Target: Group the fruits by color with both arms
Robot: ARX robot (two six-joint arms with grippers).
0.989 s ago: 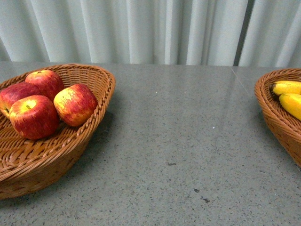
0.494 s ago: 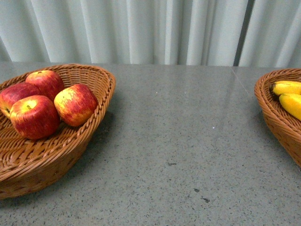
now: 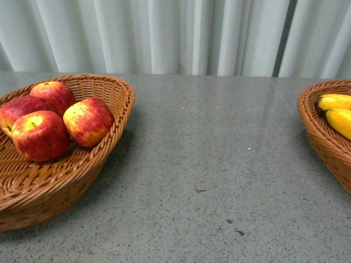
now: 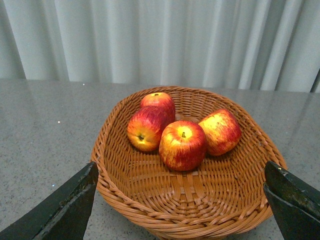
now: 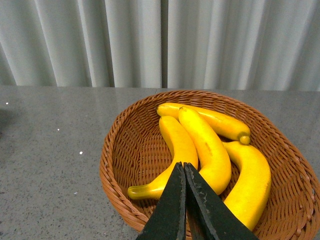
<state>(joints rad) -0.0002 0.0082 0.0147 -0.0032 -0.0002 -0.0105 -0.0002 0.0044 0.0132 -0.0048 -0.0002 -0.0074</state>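
Four glossy red apples lie in the left woven wicker basket; four smooth curved bananas in the right basket. Grey speckled table, pleated curtain. Left gripper jaws apart; right gripper jaws together, empty.

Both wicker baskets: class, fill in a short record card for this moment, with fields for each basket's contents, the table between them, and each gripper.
left basket: four red apples, bunched together
right basket: four yellow bananas, lying side by side
table between baskets: grey, no fruit on it in the front view
left gripper: open, empty, above its basket's near rim
right gripper: shut, empty, above the bananas
sorting: every fruit in view sits with its own colour
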